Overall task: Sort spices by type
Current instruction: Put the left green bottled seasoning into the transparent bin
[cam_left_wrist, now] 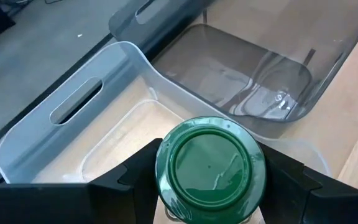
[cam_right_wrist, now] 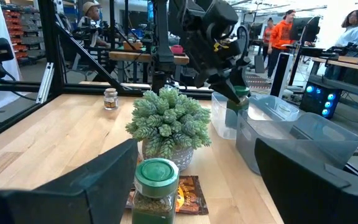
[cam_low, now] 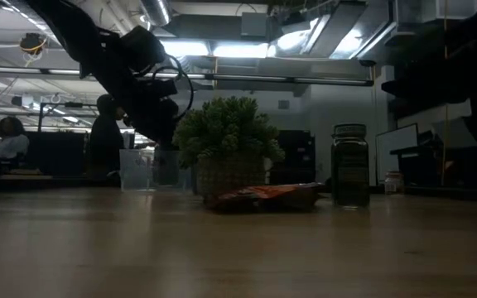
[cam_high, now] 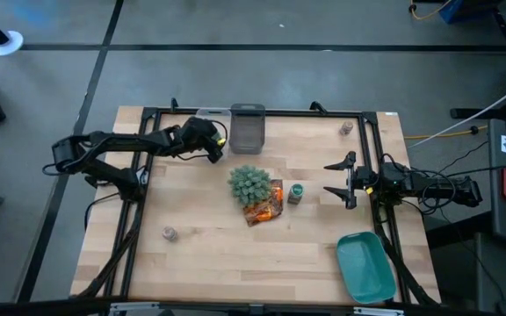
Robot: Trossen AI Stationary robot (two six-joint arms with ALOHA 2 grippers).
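My left gripper [cam_high: 211,145] is at the table's far edge, over a clear bin [cam_left_wrist: 73,143], and is shut on a green-lidded spice jar [cam_left_wrist: 209,165]. That jar also shows in the right wrist view as the held jar [cam_right_wrist: 240,94]. A second green-lidded jar [cam_high: 296,192] stands upright on the table right of the spiky plant [cam_high: 251,183]. My right gripper [cam_high: 345,180] is open, level with this jar [cam_right_wrist: 156,186] and to its right. One grey-brown jar [cam_high: 346,128] stands near the far right corner. Another grey-brown jar [cam_high: 169,233] stands near the left edge. My left gripper pinches the green-lidded jar between its two fingers [cam_left_wrist: 135,177], one on each side of the body just below the lid [cam_left_wrist: 209,158]. The fingers come from above, slanting toward the far edge. The jar is lifted clear, lid toward the wrist camera, over the clear bin.
A grey bin [cam_high: 247,127] stands beside the clear bin at the far edge. A crinkled orange packet [cam_high: 264,206] lies against the plant's pot. A teal tray [cam_high: 365,266] sits at the near right corner. A black frame [cam_high: 139,175] borders the table. People [cam_right_wrist: 284,37] are in the room beyond.
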